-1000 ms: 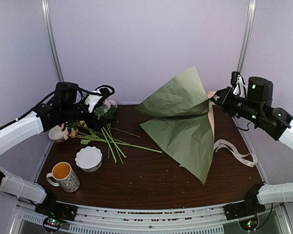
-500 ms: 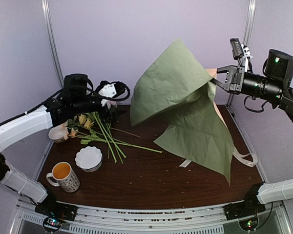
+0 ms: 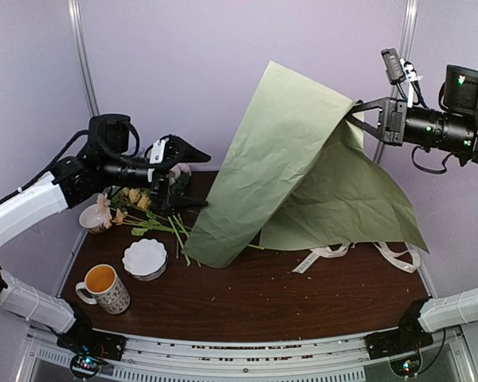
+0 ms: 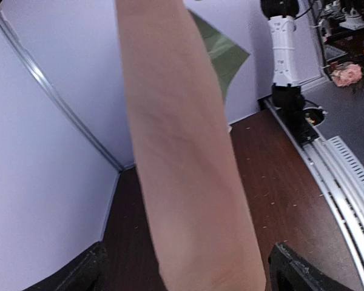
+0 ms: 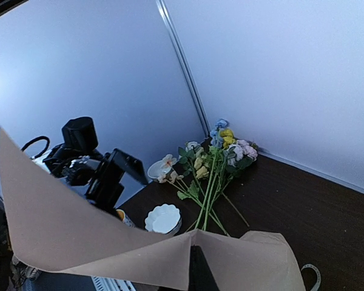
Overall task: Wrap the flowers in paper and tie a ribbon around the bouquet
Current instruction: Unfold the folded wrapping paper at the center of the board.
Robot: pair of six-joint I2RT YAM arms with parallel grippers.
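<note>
The paper [image 3: 295,171], sage-green on its near face, hangs high from one corner with my right gripper [image 3: 356,118] shut on it. Its lower edge hangs above the table. In the right wrist view the peach side of the paper [image 5: 79,236] folds around my right gripper [image 5: 197,270]. My left gripper [image 3: 199,181] is open at the paper's left edge. In the left wrist view a peach strip of paper [image 4: 188,151] runs between its spread fingers [image 4: 79,273]. The flowers [image 3: 155,213] lie loose on the table, left of the paper. The ribbon [image 3: 342,251] trails below the paper.
A white scalloped bowl [image 3: 145,259] and a patterned mug [image 3: 103,288] of orange liquid stand at the front left. A small cup [image 3: 94,217] sits beside the flower heads. Purple walls close in the dark wooden table [image 3: 287,302].
My right gripper has lifted the paper higher, and the sheet has unfurled leftward, uncovering more ribbon. My left gripper has swung right from the flower heads to the paper's left edge.
</note>
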